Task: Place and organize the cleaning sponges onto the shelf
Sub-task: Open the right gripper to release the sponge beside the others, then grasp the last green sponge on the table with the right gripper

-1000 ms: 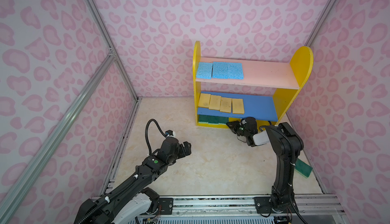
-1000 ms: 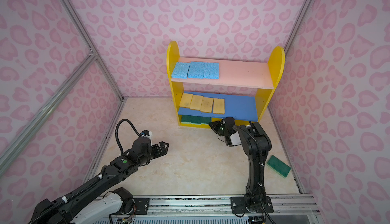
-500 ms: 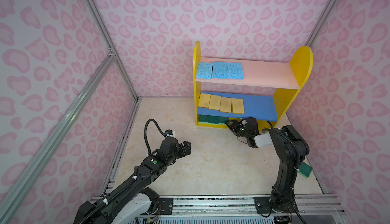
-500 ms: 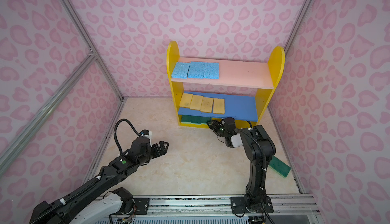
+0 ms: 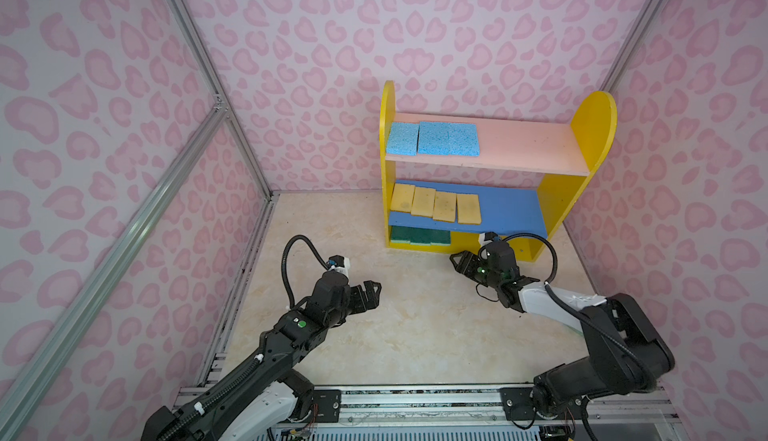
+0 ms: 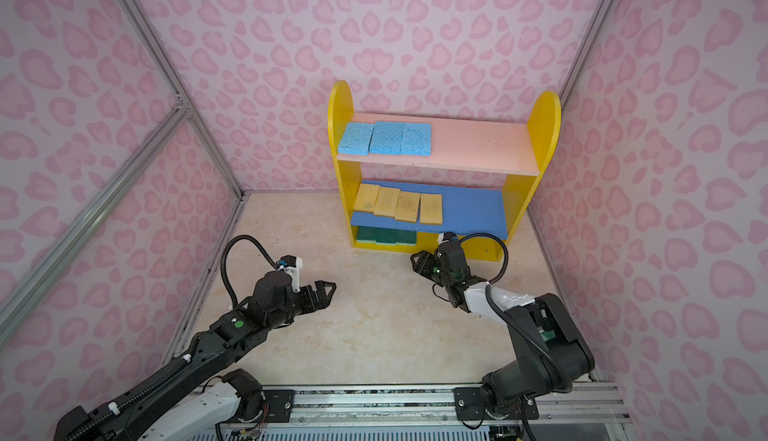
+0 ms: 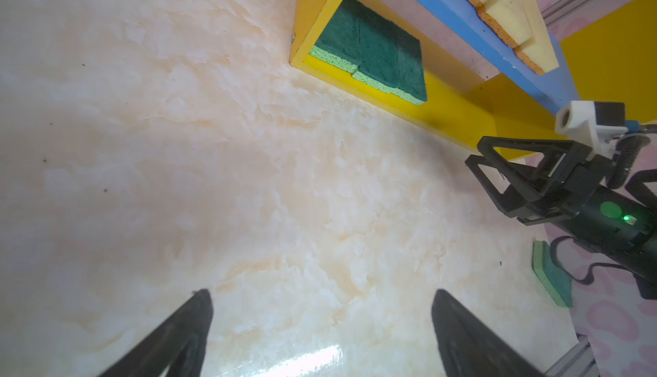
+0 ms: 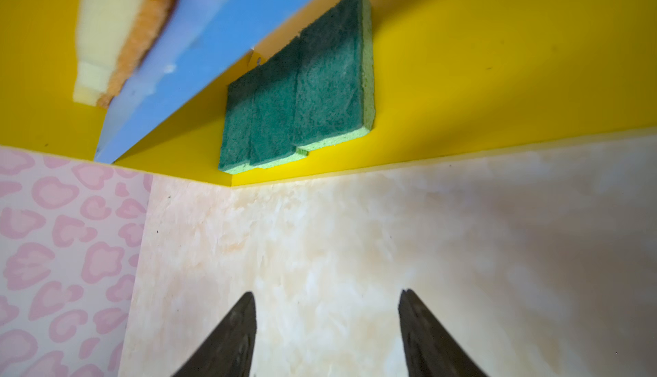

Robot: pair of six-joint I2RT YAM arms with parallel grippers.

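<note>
A: Arm poses?
B: Shelf (image 5: 594, 127) stands at the back of the surface (image 5: 395, 335). Left arm (image 5: 291, 335) is stretched low over mid-surface, left end effector (image 5: 372, 291) wide open, empty, well apart from the shelf. Right arm (image 5: 615, 335) is folded, forearm aimed at the shelf base (image 8: 497, 73). Right end effector (image 8: 327, 292) jaws parted, nothing between them.
A: Sponges?
B: Three blue sponges (image 5: 432, 139) on the pink board (image 5: 519, 143), four yellow sponges (image 5: 434, 204) on the blue board (image 5: 507, 210), three green sponges (image 5: 419, 236) on the base, all toward the left side panel. The green row is just ahead of the right end effector, not touching. One more green sponge (image 7: 551, 279) lies on the surface by the right wall (image 5: 706, 210), mostly hidden under the right arm.
</note>
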